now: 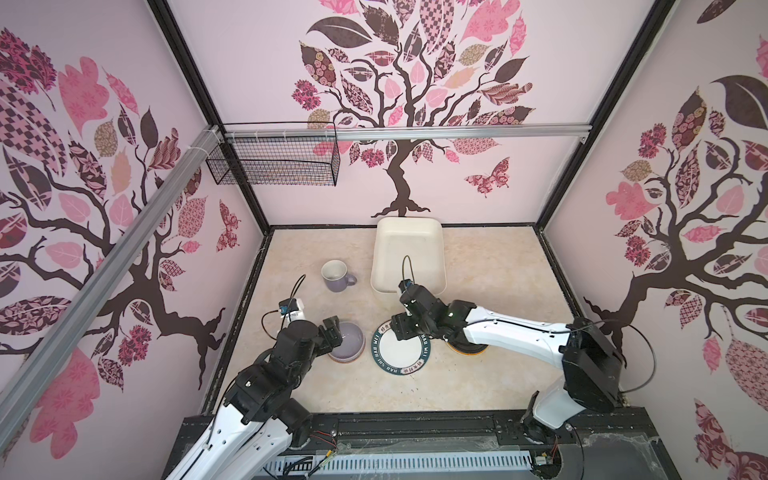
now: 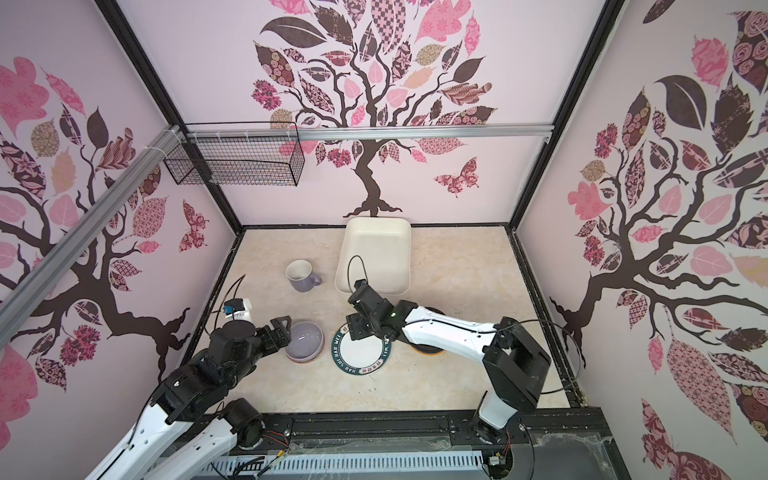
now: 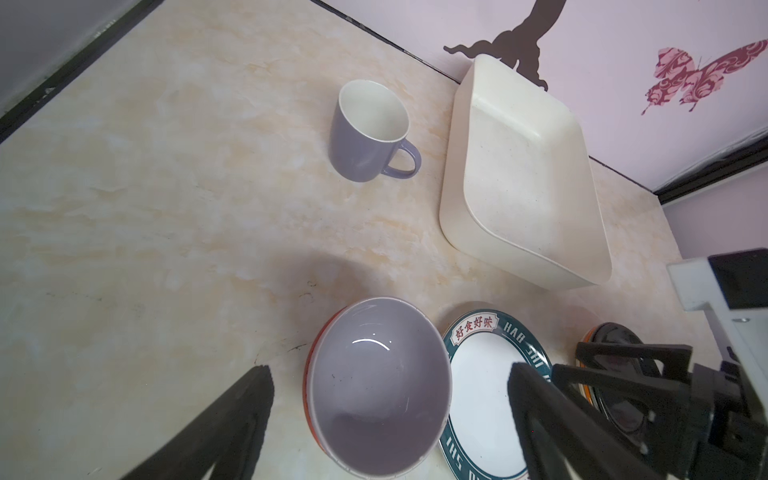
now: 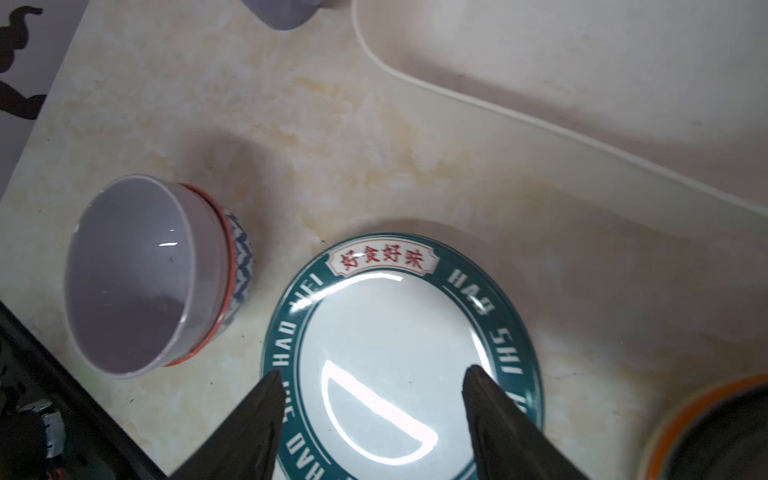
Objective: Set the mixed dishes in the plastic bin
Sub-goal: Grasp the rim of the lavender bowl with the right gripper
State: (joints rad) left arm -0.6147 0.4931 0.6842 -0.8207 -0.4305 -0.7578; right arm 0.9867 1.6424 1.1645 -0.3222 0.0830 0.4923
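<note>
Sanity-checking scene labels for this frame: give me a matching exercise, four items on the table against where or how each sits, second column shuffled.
Column one:
1. lavender ceramic mug
2. lavender round bowl
3. white round plate with green lettered rim
4. cream-white rectangular plastic bin

Column two:
A. empty, by the back wall
B. lying flat beneath the open right tool
C. upright, handle toward the bin
D. nested in the orange-patterned bowl

Pairs: 1-C; 2-D; 3-B; 4-A.
</note>
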